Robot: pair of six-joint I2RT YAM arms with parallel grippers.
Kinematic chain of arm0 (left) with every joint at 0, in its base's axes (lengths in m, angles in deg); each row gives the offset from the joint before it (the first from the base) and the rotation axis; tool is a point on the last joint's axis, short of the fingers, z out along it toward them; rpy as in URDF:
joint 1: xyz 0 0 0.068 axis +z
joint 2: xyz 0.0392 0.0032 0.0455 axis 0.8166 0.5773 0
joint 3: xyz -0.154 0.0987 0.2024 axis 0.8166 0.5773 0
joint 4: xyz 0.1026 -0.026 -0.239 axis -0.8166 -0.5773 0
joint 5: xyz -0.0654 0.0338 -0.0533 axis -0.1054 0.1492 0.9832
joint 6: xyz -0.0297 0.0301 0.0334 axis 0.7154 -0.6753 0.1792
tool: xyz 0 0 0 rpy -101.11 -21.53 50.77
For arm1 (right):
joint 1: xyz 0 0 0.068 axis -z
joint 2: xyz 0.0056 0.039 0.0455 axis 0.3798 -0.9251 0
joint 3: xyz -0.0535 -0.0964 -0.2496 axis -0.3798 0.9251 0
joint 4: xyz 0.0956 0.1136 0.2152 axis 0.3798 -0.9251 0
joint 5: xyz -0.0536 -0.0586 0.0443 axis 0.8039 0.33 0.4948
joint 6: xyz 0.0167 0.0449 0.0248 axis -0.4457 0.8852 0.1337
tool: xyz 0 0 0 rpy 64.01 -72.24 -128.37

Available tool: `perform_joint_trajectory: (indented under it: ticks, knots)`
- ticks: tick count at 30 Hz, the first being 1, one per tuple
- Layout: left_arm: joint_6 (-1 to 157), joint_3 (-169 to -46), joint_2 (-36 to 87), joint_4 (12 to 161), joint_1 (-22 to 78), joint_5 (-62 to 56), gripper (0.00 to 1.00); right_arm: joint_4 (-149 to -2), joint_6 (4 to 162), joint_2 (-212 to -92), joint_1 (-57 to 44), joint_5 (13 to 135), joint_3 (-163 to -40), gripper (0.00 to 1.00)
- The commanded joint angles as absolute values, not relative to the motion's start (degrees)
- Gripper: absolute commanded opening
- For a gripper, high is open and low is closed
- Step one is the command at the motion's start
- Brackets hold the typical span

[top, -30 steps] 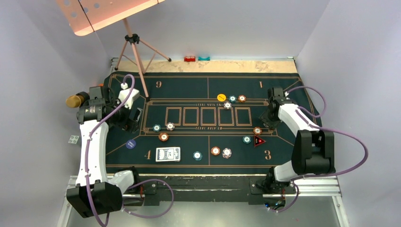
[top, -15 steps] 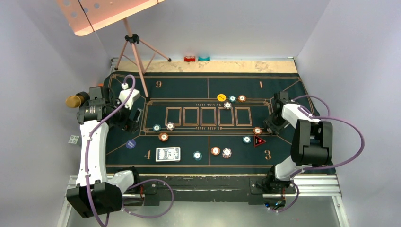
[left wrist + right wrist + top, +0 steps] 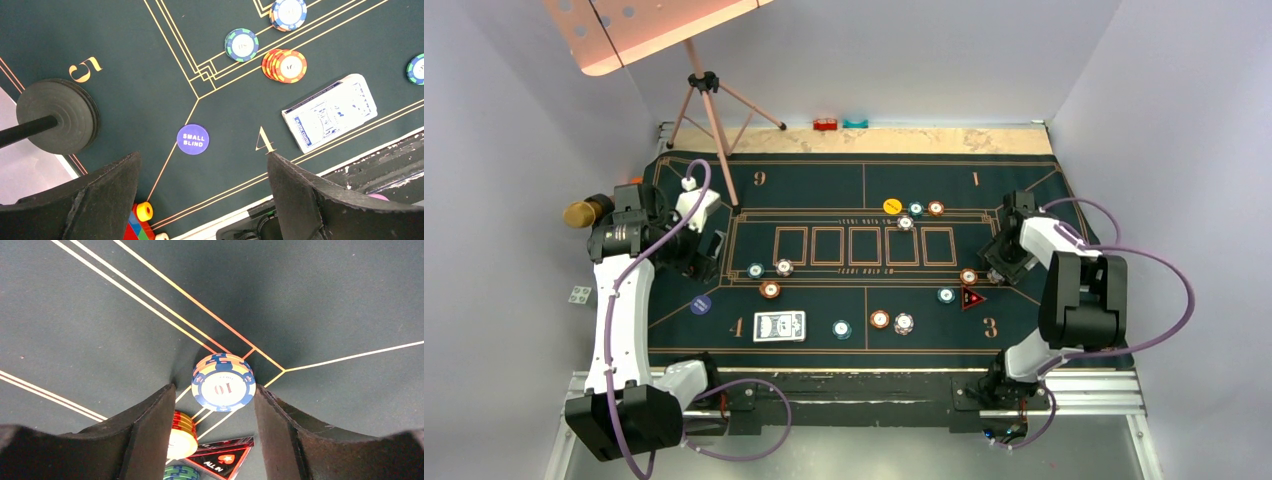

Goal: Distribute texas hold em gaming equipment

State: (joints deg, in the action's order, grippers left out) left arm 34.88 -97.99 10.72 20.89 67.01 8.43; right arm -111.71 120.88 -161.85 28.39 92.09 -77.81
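Observation:
My right gripper (image 3: 1006, 262) is low over the green felt mat's right side. In the right wrist view its jaws (image 3: 215, 390) stand open around a blue-and-white "10" chip stack (image 3: 223, 382); the stack is against the right finger, with a gap at the left one. An orange chip stack (image 3: 187, 437), a teal chip (image 3: 181, 473) and the red triangle marker (image 3: 225, 457) lie just to the left. My left gripper (image 3: 707, 255) is open and empty above the blue "small blind" disc (image 3: 193, 139). The card deck (image 3: 780, 326) lies near "4", and the yellow disc (image 3: 891, 205) at the far middle.
Several chip stacks dot the mat (image 3: 814, 180), such as a teal one (image 3: 842, 328) and a white one (image 3: 904, 323). A tripod stand (image 3: 709, 100) rises at the back left, one round black foot (image 3: 57, 122) on the mat. Red (image 3: 826, 124) and teal (image 3: 855, 123) blocks sit at the far edge.
My right gripper has moved nearer and lower, down to the felt beside the orange chip stack, and its arm has folded. My left arm has not moved.

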Motion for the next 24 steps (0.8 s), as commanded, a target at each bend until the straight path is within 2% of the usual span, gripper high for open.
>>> perform_joint_trajectory:
  ticks: [1, 6, 14, 20, 24]
  knots:
    - [33.6, -97.5, 9.9, 21.9, 67.2, 11.6, 1.0, -111.4, 119.5, -156.4, 27.3, 94.0, -79.1, 0.62]
    - [28.5, -97.5, 10.0, 16.3, 65.8, 21.7, 1.0, -113.4, 119.0, -149.3, 19.9, 91.7, -82.7, 0.64]
    - [22.8, -92.3, 7.6, 14.5, 52.2, 19.2, 1.0, -113.5, 113.9, -142.3, 2.9, 92.1, -90.0, 0.66]
    - [19.6, -87.7, 9.4, 16.8, 40.3, 14.2, 1.0, -108.1, 108.1, -138.2, 1.3, 82.0, -86.1, 0.65]
    - [18.1, -84.8, 11.9, 21.3, 33.9, 10.6, 1.0, -105.4, 106.8, -135.6, 1.3, 80.6, -83.9, 0.65]
